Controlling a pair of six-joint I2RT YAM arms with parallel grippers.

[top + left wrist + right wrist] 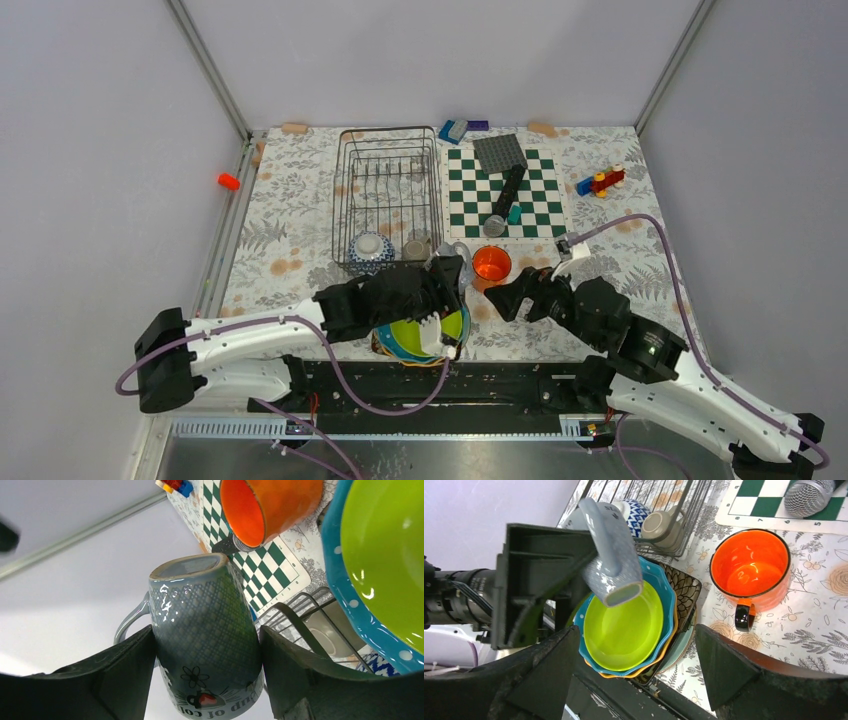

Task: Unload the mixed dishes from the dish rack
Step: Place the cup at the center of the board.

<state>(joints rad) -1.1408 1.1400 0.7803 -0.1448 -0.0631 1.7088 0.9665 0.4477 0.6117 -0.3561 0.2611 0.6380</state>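
I have the grey mug [205, 625] pinched by its sides in my left gripper [206, 655], tilted just above the plate stack [624, 625], which has the lime plate on top. The orange mug [751, 570] stands on the table [290, 200] just beside the stack. My right gripper [636, 635] hangs spread and empty over them. A bowl [370, 250] and a cup [418, 245] sit in the rack [340, 200].

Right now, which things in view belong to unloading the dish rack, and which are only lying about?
For the job:
dish rack
grey mug
orange mug
stack of plates
patterned bowl
small cup

Lying about:
checkerboard mat
microphone
toy bricks
grey studded plate
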